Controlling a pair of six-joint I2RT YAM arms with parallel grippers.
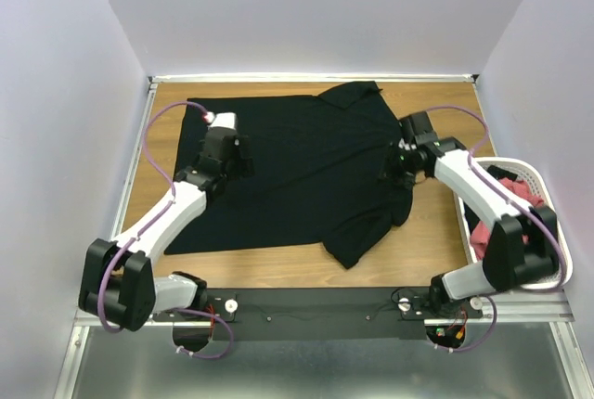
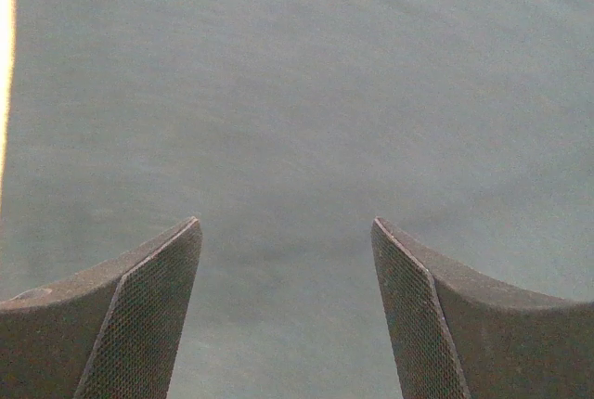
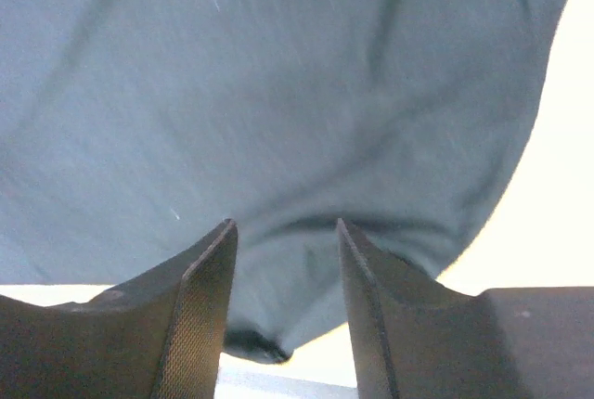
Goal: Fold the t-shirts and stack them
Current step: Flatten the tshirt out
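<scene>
Cloth covers most of the brown wooden table (image 1: 436, 232): a big, soft, plain black t-shirt with a small collar (image 1: 306, 162) lies spread flat there. Its collar is at the right side and one sleeve points toward the near edge. The left hand (image 2: 283, 225) hangs just over the smooth left part of the shirt. Its two dark, rough-faced fingers (image 2: 139, 325) are spread wide with nothing between them. The right hand (image 3: 284, 225) is at the wrinkly right side of the shirt, fingers apart, with cloth showing in the gap. Pale purple walls (image 1: 56, 93) stand around the table. At the right edge sits a white mesh basket (image 1: 536, 179) with crumpled salmon-red t-shirts (image 1: 481, 232) inside.
</scene>
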